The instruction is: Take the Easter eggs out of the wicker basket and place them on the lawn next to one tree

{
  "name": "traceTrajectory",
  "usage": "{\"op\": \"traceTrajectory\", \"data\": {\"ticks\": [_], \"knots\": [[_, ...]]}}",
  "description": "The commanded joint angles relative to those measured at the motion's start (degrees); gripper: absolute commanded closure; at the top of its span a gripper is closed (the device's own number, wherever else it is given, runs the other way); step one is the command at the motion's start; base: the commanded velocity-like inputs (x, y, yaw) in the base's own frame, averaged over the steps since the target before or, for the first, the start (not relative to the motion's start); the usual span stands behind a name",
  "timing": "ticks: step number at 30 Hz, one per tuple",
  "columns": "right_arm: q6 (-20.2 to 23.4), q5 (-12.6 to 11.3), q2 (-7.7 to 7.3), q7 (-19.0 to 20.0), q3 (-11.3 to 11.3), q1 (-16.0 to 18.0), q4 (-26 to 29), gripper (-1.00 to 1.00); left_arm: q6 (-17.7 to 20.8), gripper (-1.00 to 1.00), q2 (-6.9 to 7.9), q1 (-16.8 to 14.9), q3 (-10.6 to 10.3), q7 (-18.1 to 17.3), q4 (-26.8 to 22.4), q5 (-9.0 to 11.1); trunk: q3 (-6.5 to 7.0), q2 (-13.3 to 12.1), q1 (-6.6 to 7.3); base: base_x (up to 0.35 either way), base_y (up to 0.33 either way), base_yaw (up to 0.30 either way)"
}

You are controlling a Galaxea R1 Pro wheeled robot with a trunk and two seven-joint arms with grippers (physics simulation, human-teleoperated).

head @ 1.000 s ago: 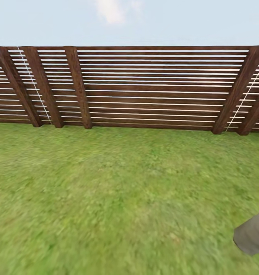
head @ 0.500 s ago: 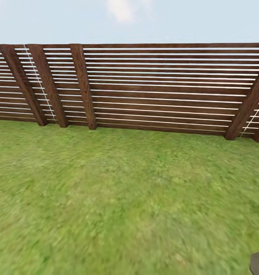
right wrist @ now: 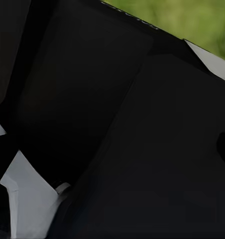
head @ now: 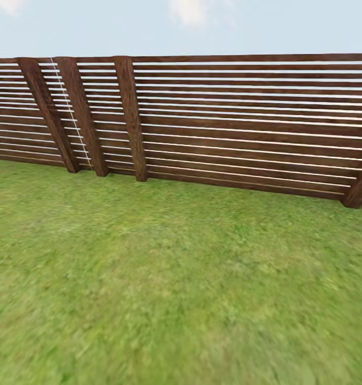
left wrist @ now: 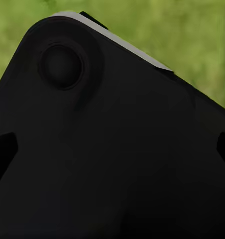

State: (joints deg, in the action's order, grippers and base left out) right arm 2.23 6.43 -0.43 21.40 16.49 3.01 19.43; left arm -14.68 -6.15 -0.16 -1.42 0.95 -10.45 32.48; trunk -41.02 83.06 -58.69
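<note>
The lawn (head: 164,278) spreads as short bright green grass from the near edge of the head view up to the garden's brown slatted fence (head: 245,128). The Easter eggs, the wicker basket and the tree are out of view. In the left wrist view a black rounded robot part (left wrist: 107,149) sits close against the lens, with blurred grass (left wrist: 192,35) behind it. The right wrist view is likewise taken up by black and white robot parts (right wrist: 142,149), with a strip of grass (right wrist: 192,20) at one corner. No fingers can be made out against the black.
The fence runs across the whole width of the head view, with three thick slanted posts (head: 90,117) at the left and another post (head: 360,190) at the right edge. Pale sky lies above it.
The camera has swung left: the fence posts have slid right in the picture. A grey rounded thing at the lower right edge has passed out of the frame.
</note>
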Motion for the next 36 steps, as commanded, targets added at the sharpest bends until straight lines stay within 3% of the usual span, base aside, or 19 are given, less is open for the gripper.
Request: {"op": "traceTrajectory", "data": {"ticks": [1, 36], "knots": [[0.23, 0.6, -0.01, 0.23, -0.14, -0.02, 0.17, -1.0, -0.17, -1.0, -0.01, -0.02, -0.16, 0.1, -0.01, 0.21, -0.12, 0.02, -0.03, 0.343, 0.013, 0.183], [0.23, 0.6, -0.01, -0.83, -0.05, -0.02, 0.17, -1.0, -0.17, -1.0, -0.01, -0.02, -0.16, 0.1, 0.0, 0.21, -2.6, 0.02, -0.03, 0.343, 0.075, 0.183]]}}
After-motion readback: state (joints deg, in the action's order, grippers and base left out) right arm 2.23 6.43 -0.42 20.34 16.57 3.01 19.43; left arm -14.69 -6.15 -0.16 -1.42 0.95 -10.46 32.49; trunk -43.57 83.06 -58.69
